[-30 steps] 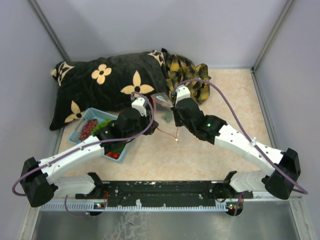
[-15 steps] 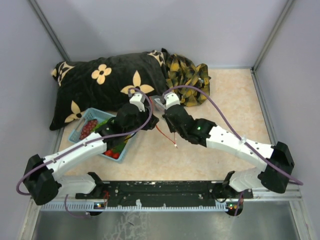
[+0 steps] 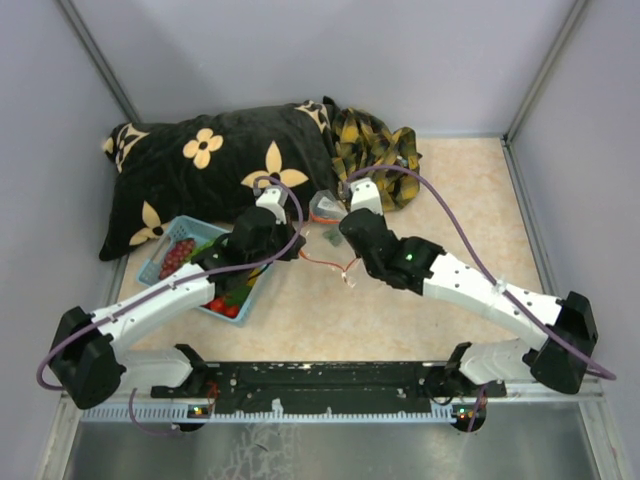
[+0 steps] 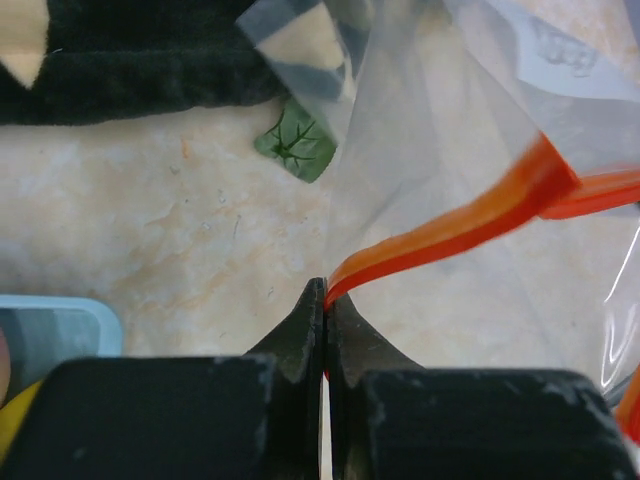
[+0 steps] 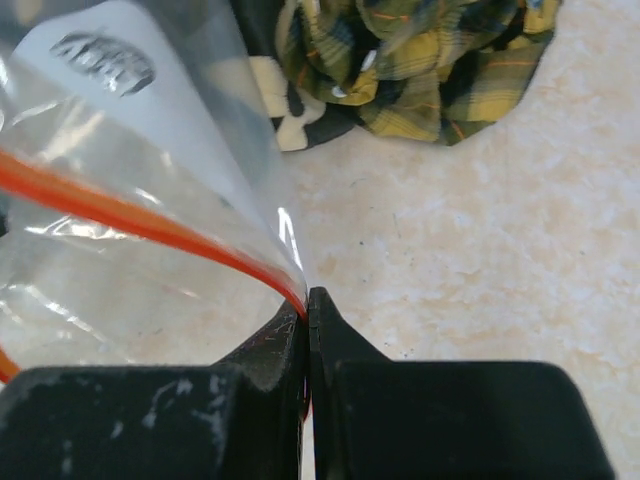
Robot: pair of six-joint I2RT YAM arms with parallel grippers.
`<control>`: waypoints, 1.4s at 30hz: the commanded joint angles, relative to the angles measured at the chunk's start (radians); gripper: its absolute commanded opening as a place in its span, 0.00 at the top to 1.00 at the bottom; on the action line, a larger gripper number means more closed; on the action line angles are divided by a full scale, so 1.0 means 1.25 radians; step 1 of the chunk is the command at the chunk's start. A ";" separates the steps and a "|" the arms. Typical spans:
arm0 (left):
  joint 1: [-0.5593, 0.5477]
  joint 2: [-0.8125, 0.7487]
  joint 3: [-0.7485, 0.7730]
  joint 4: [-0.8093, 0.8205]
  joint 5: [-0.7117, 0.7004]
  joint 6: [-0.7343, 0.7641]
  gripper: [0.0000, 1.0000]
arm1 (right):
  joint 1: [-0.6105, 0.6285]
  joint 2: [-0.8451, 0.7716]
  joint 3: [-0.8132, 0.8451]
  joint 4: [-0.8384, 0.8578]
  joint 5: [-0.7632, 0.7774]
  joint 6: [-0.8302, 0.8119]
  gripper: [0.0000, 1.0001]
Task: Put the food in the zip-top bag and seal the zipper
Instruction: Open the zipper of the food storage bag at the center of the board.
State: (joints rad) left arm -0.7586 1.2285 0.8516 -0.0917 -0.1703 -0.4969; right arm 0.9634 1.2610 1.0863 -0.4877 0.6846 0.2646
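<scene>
The clear zip-top bag hangs between my two grippers in front of the pillow. Its red-orange zipper sags between them. My left gripper is shut on one end of the zipper, with the bag spreading beyond it. My right gripper is shut on the other end of the zipper, with the bag to its left. A green leaf lies on the table under the bag and shows in the left wrist view. The rest of the food, purple grapes and red berries, sits in the basket.
A light-blue basket stands at the left, under my left arm; its corner shows in the left wrist view. A black flowered pillow and a yellow plaid cloth lie at the back. Grey walls close the sides.
The right gripper stayed shut on the zipper, and the left gripper closed on it. They swung left with the bag half a second ago, then the right gripper moved back right, and the strip now sags between them.
</scene>
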 commanded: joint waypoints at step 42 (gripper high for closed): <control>0.057 -0.083 0.072 -0.014 0.170 -0.015 0.47 | -0.044 0.027 0.055 0.085 -0.119 -0.049 1.00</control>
State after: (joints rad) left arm -0.6979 1.1664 0.8928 -0.1032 0.0566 -0.5133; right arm 0.8898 1.2850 1.0847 -0.4042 0.4824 0.2298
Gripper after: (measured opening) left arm 0.502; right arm 0.007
